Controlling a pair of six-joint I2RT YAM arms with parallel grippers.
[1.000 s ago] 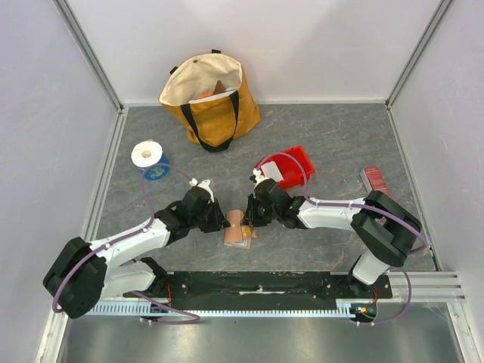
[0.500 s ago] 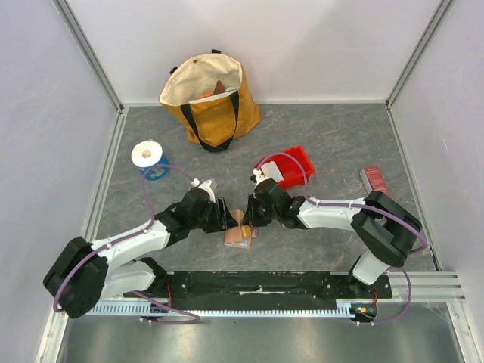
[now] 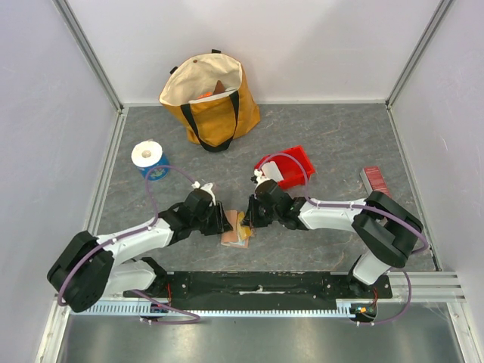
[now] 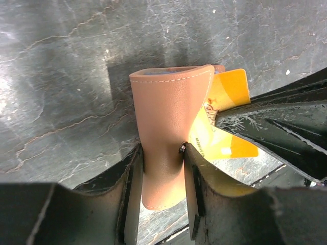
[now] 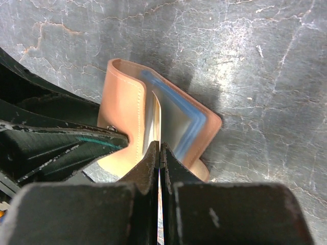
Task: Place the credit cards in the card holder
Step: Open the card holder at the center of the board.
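Note:
The tan card holder [image 3: 234, 235] lies on the grey table between both grippers. In the left wrist view my left gripper [image 4: 162, 151] is part open around the holder's raised outer flap [image 4: 168, 117]. My right gripper [image 5: 159, 147] is shut on a yellow card [image 4: 227, 104], seen edge-on in its own view, with the card's far end at the holder's inner side. A light blue card [image 5: 191, 125] sits inside the holder [image 5: 122, 102]. In the top view the left gripper [image 3: 224, 222] and the right gripper [image 3: 246, 220] nearly meet over the holder. A white card can be made out in the red bin.
A yellow tote bag [image 3: 210, 94] stands at the back. A blue tub with a white top stands at the left. A red bin [image 3: 290, 167] sits just behind the right gripper. A dark-red ribbed bar [image 3: 374, 180] lies at the right.
My left gripper has come down a little at the holder's flap and is now part open around it. The yellow card in the right gripper now shows at the holder.

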